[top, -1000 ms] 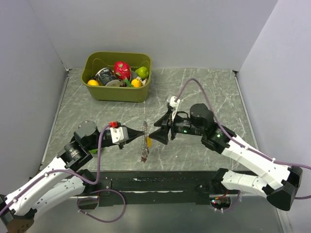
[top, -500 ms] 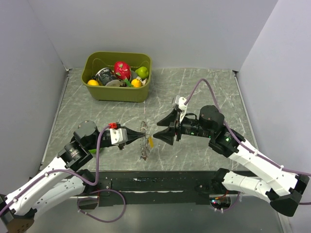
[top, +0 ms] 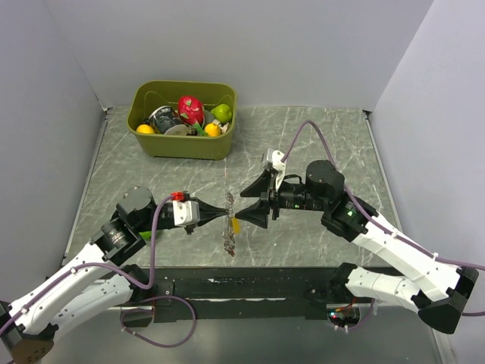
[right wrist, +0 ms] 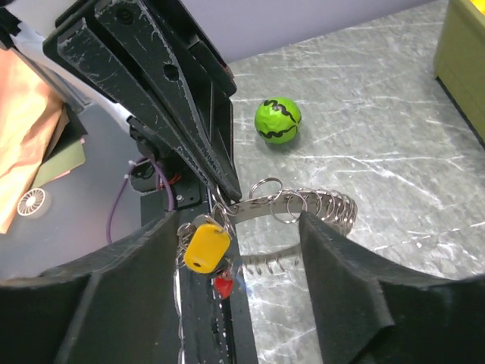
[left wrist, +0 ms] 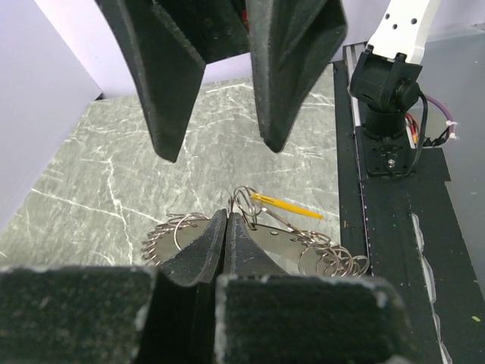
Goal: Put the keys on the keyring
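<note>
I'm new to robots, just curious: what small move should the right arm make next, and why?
Probably ease the right gripper onto the yellow-headed key and close: its jaws stand open beside it, while the shut left gripper holds the keyring up.

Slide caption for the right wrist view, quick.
Shut left end effector holds the keyring, yellow key dangling, framed by the open right end effector.

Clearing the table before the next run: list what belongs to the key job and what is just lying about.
Job: keyring, pinched in the shut left fingers; yellow-headed key hanging beside it; open right fingers.
Lying about: green bin of fruit; green ball.
</note>
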Available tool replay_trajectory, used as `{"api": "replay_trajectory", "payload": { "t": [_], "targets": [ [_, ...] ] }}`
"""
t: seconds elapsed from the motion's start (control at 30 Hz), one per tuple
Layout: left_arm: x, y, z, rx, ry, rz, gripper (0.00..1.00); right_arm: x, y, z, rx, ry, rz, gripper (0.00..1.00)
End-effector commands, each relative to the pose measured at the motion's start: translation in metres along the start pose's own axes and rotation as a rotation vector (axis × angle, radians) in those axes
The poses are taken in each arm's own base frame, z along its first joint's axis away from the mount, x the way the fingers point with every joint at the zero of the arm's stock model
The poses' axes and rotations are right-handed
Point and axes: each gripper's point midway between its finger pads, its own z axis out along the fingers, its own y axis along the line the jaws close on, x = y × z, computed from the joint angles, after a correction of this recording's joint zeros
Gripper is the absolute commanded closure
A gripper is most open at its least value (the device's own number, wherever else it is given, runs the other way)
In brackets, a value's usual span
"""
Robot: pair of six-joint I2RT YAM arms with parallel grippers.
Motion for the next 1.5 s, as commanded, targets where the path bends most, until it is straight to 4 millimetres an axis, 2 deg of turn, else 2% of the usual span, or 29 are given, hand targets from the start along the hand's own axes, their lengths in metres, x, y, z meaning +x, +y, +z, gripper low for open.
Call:
{"api": "replay_trajectory", "payload": {
  "t": [0.0, 0.1, 0.2, 0.23, 0.37, 0.5, 0.7, 1.07, 1.4, 1.43, 1.47],
  "targets": [
    [-0.040, 0.013, 0.000, -0.024, -0.073, 0.090, 0.99, -0.021, -0.005, -0.002, 0.039, -0.039, -0.008, 0.20],
    [-0.043, 0.017, 0.000, -0.041, -0.074, 0.105, 0.99, -0.017, -0.005, 0.000, 0.036, -0.029, 0.016, 0.12],
    [-0.045, 0.017, 0.000, -0.039, -0.077, 0.116, 0.99, -0.013, -0.005, 0.000, 0.036, -0.028, 0.026, 0.09],
    [-0.040, 0.014, 0.000, -0.027, -0.059, 0.101, 0.99, -0.011, -0.006, 0.000, 0.038, -0.025, 0.029, 0.09],
    [-0.042, 0.012, 0.000, -0.010, -0.067, 0.111, 0.99, -0.009, -0.005, 0.001, 0.027, -0.028, 0.026, 0.09],
    [-0.043, 0.012, 0.000, -0.007, -0.069, 0.119, 0.99, -0.010, -0.007, 0.004, 0.023, -0.036, 0.021, 0.18],
    [-0.047, 0.010, -0.001, 0.009, -0.076, 0.128, 0.99, -0.010, -0.005, 0.009, -0.010, -0.027, 0.023, 0.22],
    [-0.055, 0.000, 0.000, 0.057, -0.127, 0.119, 0.99, -0.023, 0.011, 0.007, -0.101, -0.068, -0.035, 0.33],
    [-0.065, -0.005, 0.001, 0.078, -0.188, 0.106, 0.99, -0.020, 0.027, 0.003, -0.192, -0.058, -0.059, 0.37],
    [-0.066, -0.006, 0.001, 0.083, -0.190, 0.104, 0.99, -0.021, 0.027, 0.003, -0.194, -0.060, -0.058, 0.39],
    [-0.067, -0.007, 0.001, 0.092, -0.197, 0.104, 0.99, -0.019, 0.028, 0.004, -0.199, -0.053, -0.054, 0.50]
  ]
}}
